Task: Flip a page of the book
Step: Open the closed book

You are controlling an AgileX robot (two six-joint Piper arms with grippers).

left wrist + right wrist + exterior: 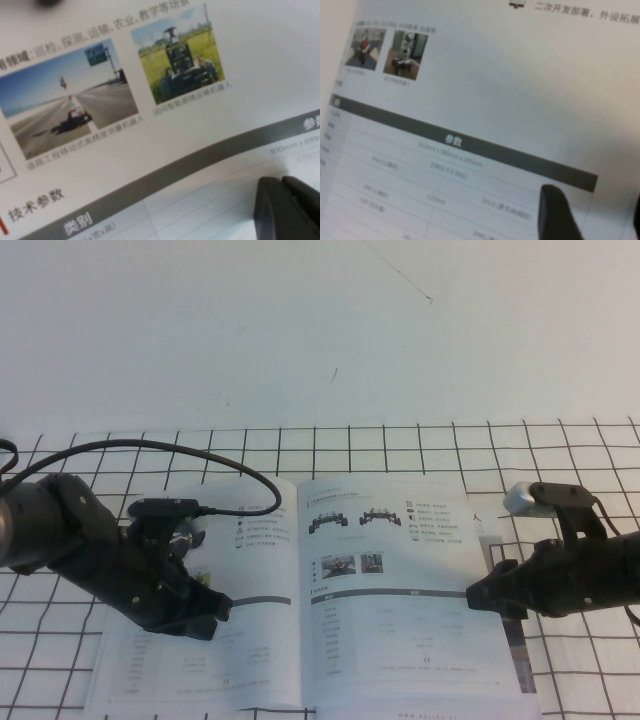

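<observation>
The book lies open on the black-and-white grid cloth. Its right-hand page shows two small black vehicles, two small photos, a grey bar and a table. It fills the right wrist view. My right gripper is low at that page's outer edge. It is open, with one dark finger over the table print and the other at the frame's edge. My left gripper rests on the left page, its fingers shut together and empty.
The grid cloth covers the table around the book. A white wall rises behind it. A black cable loops from the left arm over the book's top left. A darker strip of the book shows beyond the page's right edge.
</observation>
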